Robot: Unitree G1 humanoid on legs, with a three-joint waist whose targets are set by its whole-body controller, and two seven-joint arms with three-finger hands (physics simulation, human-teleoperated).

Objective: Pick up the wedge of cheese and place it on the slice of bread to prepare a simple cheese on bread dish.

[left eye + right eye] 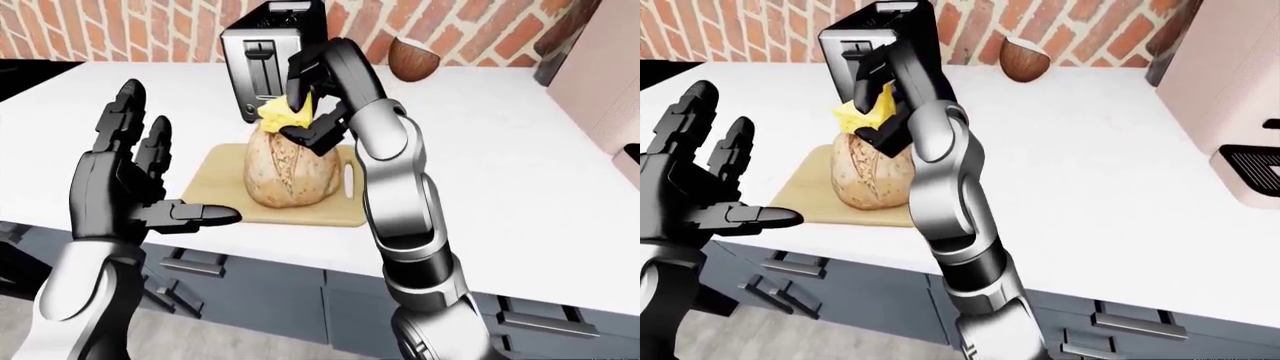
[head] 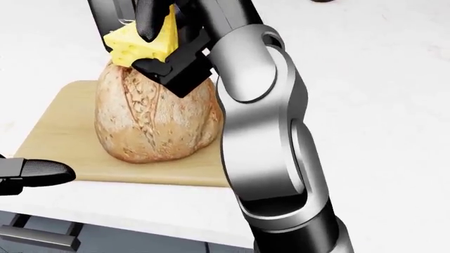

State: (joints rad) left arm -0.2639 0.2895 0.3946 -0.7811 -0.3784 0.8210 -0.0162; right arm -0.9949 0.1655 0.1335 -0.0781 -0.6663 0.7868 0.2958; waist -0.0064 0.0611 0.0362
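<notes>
left-eye view showed the right hand with its fingers pinching the yellow cheese right on top of the bread. the bread sat on a wooden board on the white desk. a toaster stood behind. the left hand was spread wide, holding nothing.

head view showed the cheese touching the bread's top.

right-eye view showed a brown coconut half by the brick wall.

no readable text, labels or numbers
</notes>
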